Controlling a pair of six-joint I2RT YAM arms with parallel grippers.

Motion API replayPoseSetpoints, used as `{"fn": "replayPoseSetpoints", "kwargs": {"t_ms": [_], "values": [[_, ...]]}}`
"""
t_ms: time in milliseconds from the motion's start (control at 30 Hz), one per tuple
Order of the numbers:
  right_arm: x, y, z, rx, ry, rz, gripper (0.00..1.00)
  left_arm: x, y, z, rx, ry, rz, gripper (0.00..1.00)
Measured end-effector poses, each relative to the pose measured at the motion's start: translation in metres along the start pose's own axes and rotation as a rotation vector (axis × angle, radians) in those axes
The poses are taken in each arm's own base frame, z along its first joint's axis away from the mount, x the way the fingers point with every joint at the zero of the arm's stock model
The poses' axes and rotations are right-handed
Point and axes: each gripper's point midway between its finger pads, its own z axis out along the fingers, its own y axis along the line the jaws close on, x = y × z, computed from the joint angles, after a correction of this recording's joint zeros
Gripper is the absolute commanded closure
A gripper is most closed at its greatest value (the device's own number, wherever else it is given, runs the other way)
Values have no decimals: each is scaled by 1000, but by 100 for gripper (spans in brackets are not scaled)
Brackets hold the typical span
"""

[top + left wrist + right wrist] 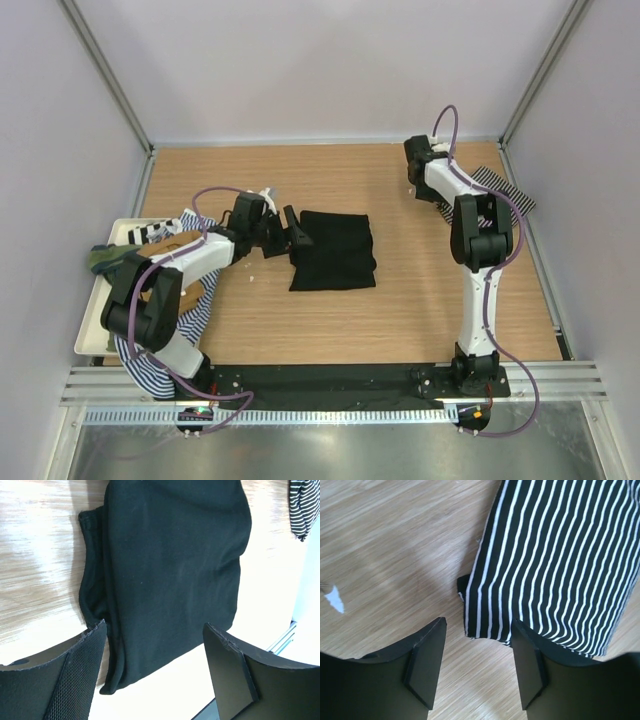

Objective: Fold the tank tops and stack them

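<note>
The plain black tank top [333, 250] lay folded near the centre of the desk [400, 320]. The left fingers [155, 630] were released and spread at its 9 o'clock edge, holding nothing. At 2 o'clock lay the black-and-white striped tank top [560, 555]; the right fingers [479, 627] hovered over its corner, parted and empty. Further tank tops [140, 362] were heaped around the white tray [85, 335] at 8 o'clock.

We record, by colour and pattern:
- Black top [332, 250]: plain black throughout.
- Striped top [560, 550]: fine black-and-white stripes.
- Green top [103, 258]: dull olive.
- Tan top [168, 292]: plain tan.
- Blue top [138, 362]: dark blue and white stripes.
- Tray [88, 325]: white.
- Desk [300, 180]: pale wood grain.
- Left hand [154, 627], right hand [479, 624]: we note both as black.
</note>
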Motion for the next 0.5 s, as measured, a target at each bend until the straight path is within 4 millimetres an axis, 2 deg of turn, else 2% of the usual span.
{"fn": "replayPoseSetpoints", "kwargs": {"t_ms": [33,100,133,200,233,267,400,500], "values": [[0,-2,1,11,0,-4,52,1,1,0,-1,1,-1,22],[3,-5,2,29,7,-16,60,2,1,0,-3,3,-1,22],[4,-7,2,36,11,-19,70,2,1,0,-3,3,-1,22],[5,-7,2,39,14,-21,79,2,2,0,-4,4,0,22],[6,-7,2,39,15,-22,93,2,2,0,-4,4,1,22],[8,-7,3,41,19,-24,98,2,2,0,-4,4,1,22],[32,-9,2,40,48,-59,99,2,2,0,-4,4,1,22],[53,-9,-16,13,56,-103,99,2,3,0,-6,4,2,22]]}}
